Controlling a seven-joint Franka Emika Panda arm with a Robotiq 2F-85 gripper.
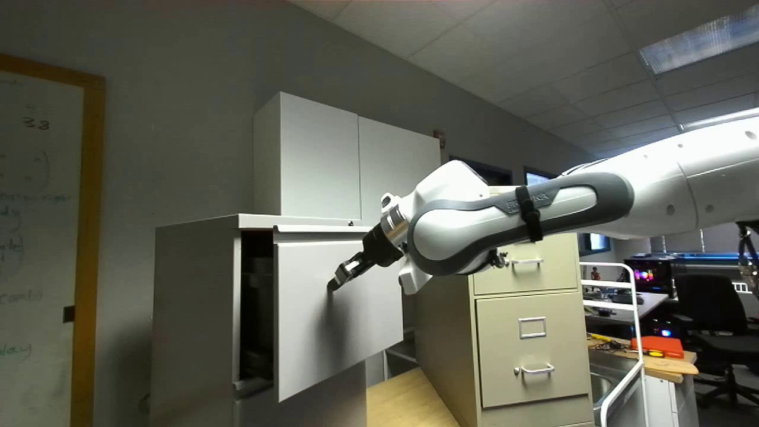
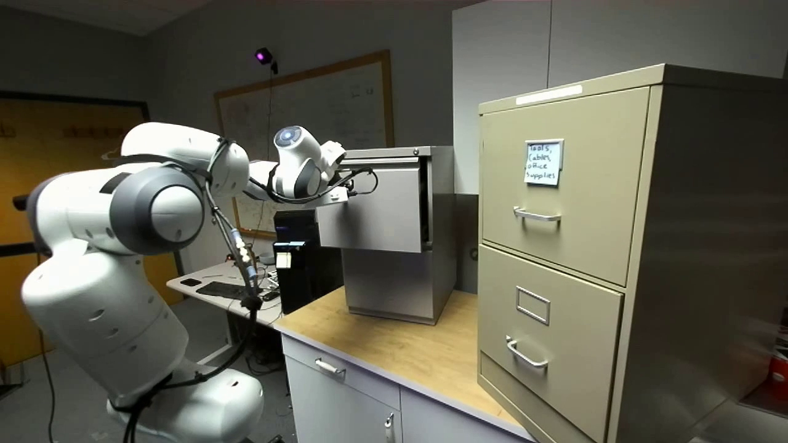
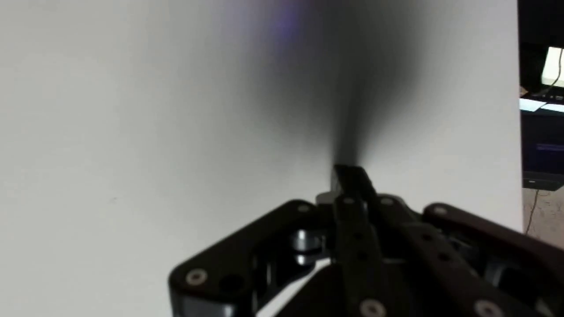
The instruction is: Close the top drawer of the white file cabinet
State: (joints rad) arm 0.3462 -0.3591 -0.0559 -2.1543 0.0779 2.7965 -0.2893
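Observation:
The white file cabinet [image 1: 193, 320] stands on a wooden counter; it also shows in an exterior view [image 2: 391, 283]. Its top drawer [image 1: 305, 320] is partly pulled out, with a dark gap between its flat white front and the cabinet body. The drawer front also shows in an exterior view [image 2: 388, 212] and fills most of the wrist view [image 3: 132, 123]. My gripper [image 1: 334, 284] points at the drawer front, its fingers together with nothing between them. In the wrist view the fingertips [image 3: 349, 169] meet their shadow on the panel, at or very near its surface.
A beige file cabinet [image 1: 528, 350] stands beside the white one, also in an exterior view [image 2: 560, 203]. A white wall cupboard [image 1: 320, 160] hangs above. The wooden counter [image 2: 369, 351] lies below. A black computer tower [image 2: 298, 264] stands on a desk behind the arm.

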